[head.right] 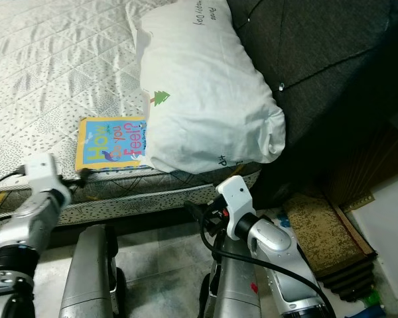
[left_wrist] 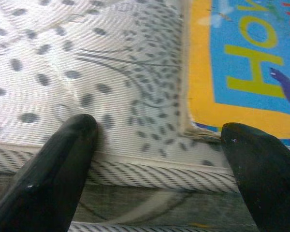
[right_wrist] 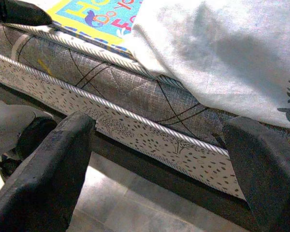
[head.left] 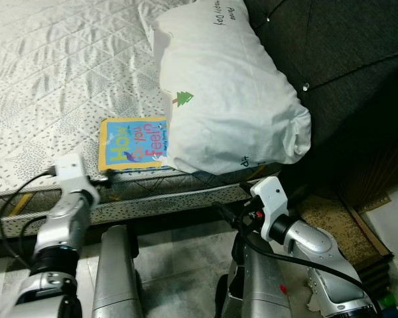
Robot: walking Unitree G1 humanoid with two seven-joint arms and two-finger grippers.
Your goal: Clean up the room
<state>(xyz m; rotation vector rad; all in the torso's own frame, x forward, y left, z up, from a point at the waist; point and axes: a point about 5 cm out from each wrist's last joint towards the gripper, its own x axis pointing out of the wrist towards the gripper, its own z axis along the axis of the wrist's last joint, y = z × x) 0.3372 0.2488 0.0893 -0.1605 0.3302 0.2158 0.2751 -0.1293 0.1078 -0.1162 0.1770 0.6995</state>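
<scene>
Mattress (head.left: 46, 79): quilted, pale, dotted pattern, running across the upper left of the head views; its piped edge faces the robot.
Left gripper (left_wrist: 157, 145): fingers spread apart, holding nothing, level with the mattress edge; the left wrist view looks over the piping with one fingertip (left_wrist: 75, 140) over the mattress top and the other just below the book's near corner.
Book (head.left: 134, 144): a flat picture book with a yellow border and blue cover, lying face up near the mattress edge, its right side tucked under the pillow.
Key relation: the book lies just ahead of the left gripper and slightly to its right, its near edge running along the mattress edge; the left arm is clearly the nearer one, and I judge a short reach forward and rightward would bring the fingers onto the exposed corner.
Pillow (head.left: 232, 93): large, white, with a small green tree print, resting on the book's right edge and overhanging the bed's near edge.
Right gripper (right_wrist: 159, 159): fingers wide apart, empty, held low in front of the mattress side below the pillow.
Headboard (head.left: 345, 59): dark, padded, to the right of the pillow.
Risk: pulling the book may drag the pillow off.
</scene>
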